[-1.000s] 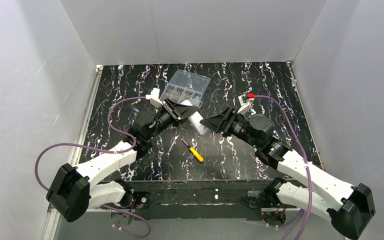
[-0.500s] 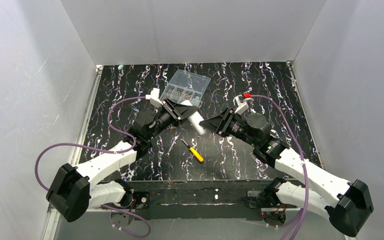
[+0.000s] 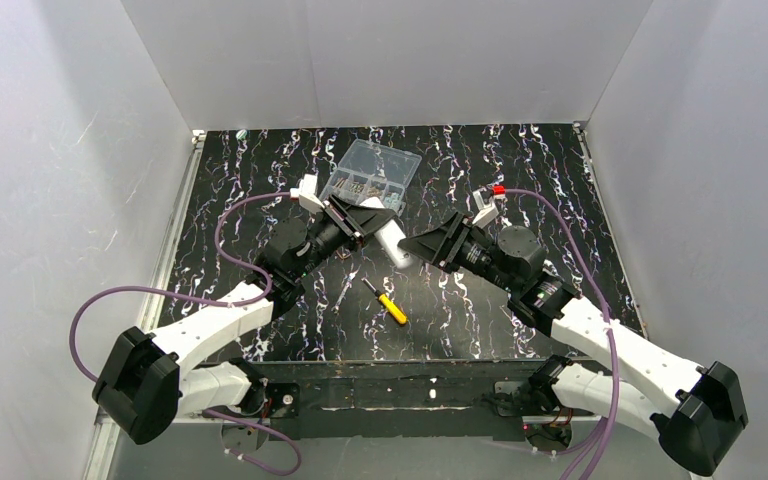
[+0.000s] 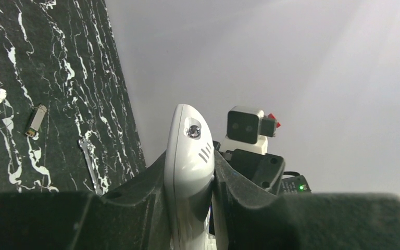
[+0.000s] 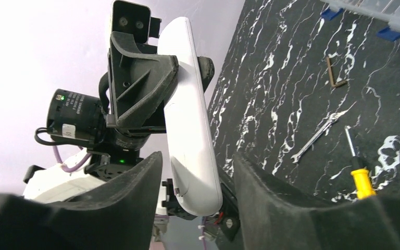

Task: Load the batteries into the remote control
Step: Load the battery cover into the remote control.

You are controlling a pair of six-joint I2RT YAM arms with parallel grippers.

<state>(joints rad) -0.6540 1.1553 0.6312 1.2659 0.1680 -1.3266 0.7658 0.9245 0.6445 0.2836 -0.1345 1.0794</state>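
Left gripper (image 4: 188,161): pressed tight on the white remote control (image 4: 187,140), holding it in the air above the marbled table (image 3: 520,170). Right gripper (image 5: 197,159): spread, straddling the remote's free end, contact unclear. Yellow-handled screwdriver (image 3: 392,307): flat on the table, nearer the bases.

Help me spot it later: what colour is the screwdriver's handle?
The screwdriver handle is yellow, clearest in the right wrist view.

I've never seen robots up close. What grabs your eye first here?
The white remote control held in mid-air over the middle of the table, pinched by the left gripper while the right gripper straddles its other end. Nearer the arms lies a yellow-handled screwdriver.
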